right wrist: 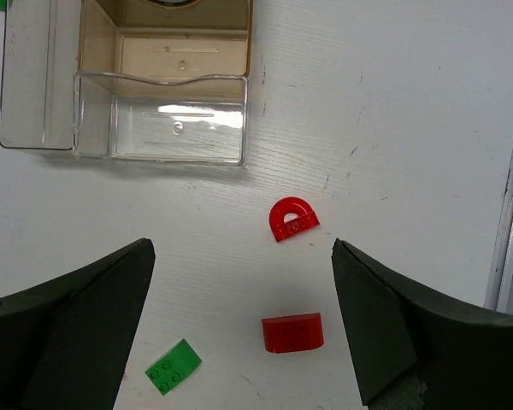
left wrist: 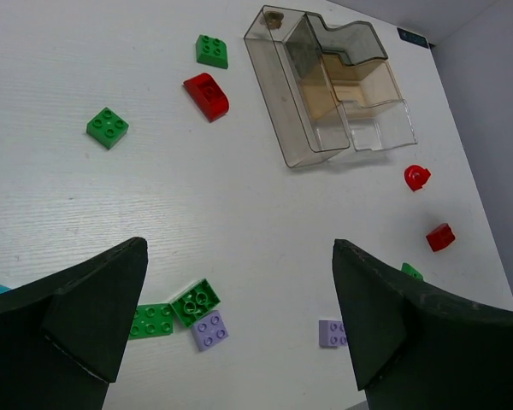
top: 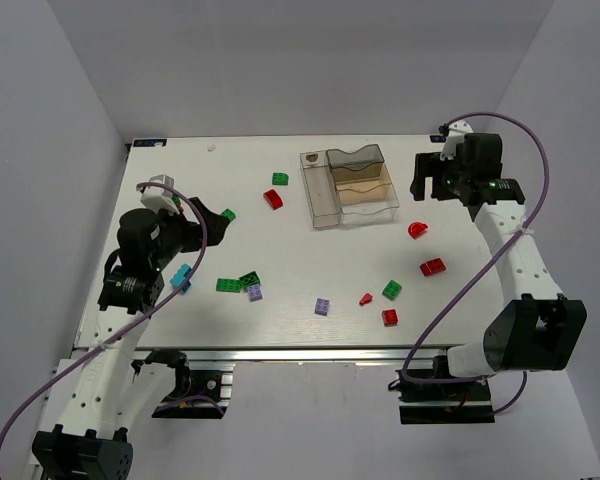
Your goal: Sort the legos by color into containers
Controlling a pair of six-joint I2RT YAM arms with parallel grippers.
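The containers (top: 320,195) are a clear block of bins with tan bottoms, at the table's back centre, also in the left wrist view (left wrist: 278,102) and the right wrist view (right wrist: 158,81). Legos lie scattered on the table. A green brick (top: 280,179) and a red brick (top: 272,198) lie left of the bins. A red arch (right wrist: 292,220) and a red brick (right wrist: 292,332) lie below my right gripper (right wrist: 239,256), which is open and empty above the table (top: 430,185). My left gripper (left wrist: 239,256) is open and empty, above the table at the left (top: 208,222). Two green bricks (left wrist: 175,312) and a lilac brick (left wrist: 209,330) lie under it.
A teal brick (top: 182,276) lies by the left arm. A second lilac brick (top: 322,306), a green brick (top: 392,290) and small red bricks (top: 390,317) lie near the front edge. Grey walls close in the table on three sides.
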